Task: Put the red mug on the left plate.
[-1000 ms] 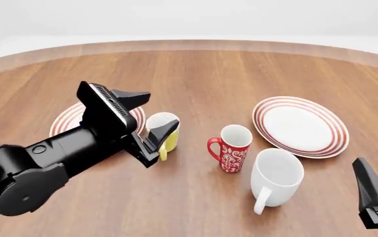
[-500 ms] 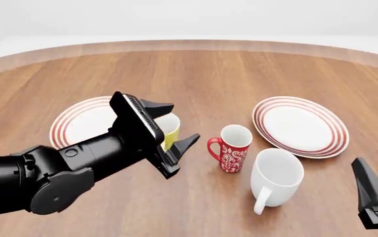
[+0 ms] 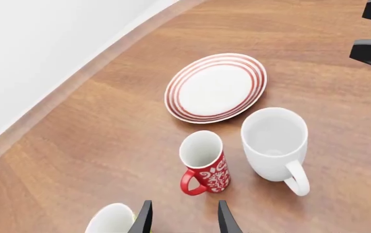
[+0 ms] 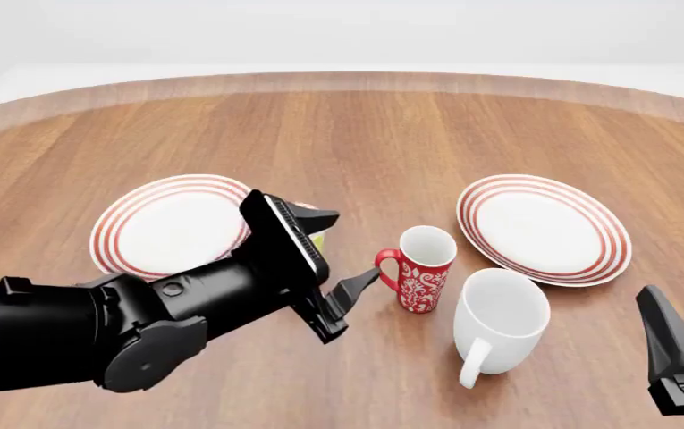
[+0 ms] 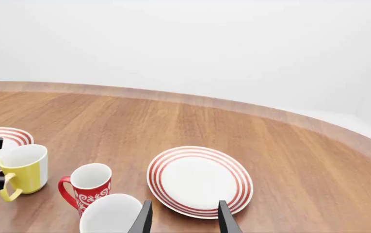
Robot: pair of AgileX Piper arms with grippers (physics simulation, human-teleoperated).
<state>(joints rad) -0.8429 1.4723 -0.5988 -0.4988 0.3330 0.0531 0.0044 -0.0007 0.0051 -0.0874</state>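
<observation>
Left gripper (image 4: 344, 255), fingers spread and empty, just beside the red mug (image 4: 419, 268); right gripper's (image 5: 181, 218) fingers likewise spread.

A white mug (image 4: 502, 320) stands near another ringed plate (image 4: 544, 228) on the table (image 4: 390, 134).

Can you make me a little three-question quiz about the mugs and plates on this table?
1. True or false: the red mug sits on the left plate.
2. How many mugs are on the table? A) two B) three C) four
3. Which mug is nearest the left gripper?

Key:
1. False, it stands on the bare table.
2. B: red, yellow mug and white mug.
3. The red one.
</observation>
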